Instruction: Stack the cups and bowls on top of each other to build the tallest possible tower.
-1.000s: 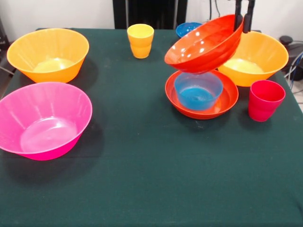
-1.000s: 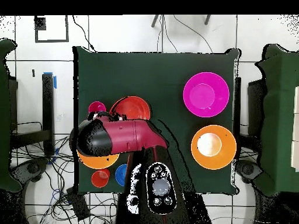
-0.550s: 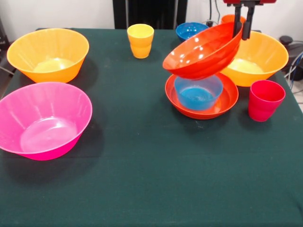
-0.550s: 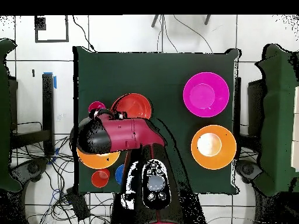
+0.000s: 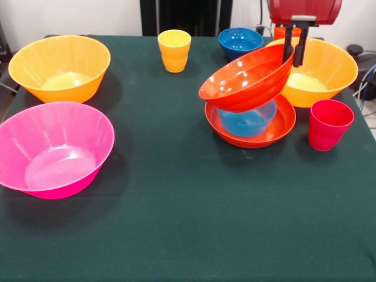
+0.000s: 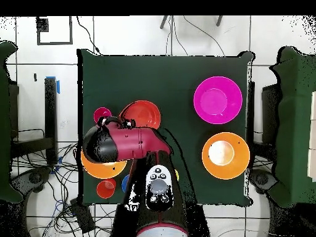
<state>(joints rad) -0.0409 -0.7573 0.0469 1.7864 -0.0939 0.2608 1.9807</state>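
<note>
Over the table's right half, front view: gripper point(image 5: 292, 51) clamped on the rim of a tilted red-orange bowl point(image 5: 247, 78), fingers either side of the rim. Bowl hangs just above a small blue bowl point(image 5: 247, 121) sitting inside a second red-orange bowl point(image 5: 281, 126). Red-pink cup point(image 5: 328, 124) just beside; orange-yellow bowl point(image 5: 323, 70) behind.

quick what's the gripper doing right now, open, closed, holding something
Gripper: jaws closed on the rim of a tilted red-orange bowl, held over the small blue bowl that sits in another red-orange bowl.
</note>
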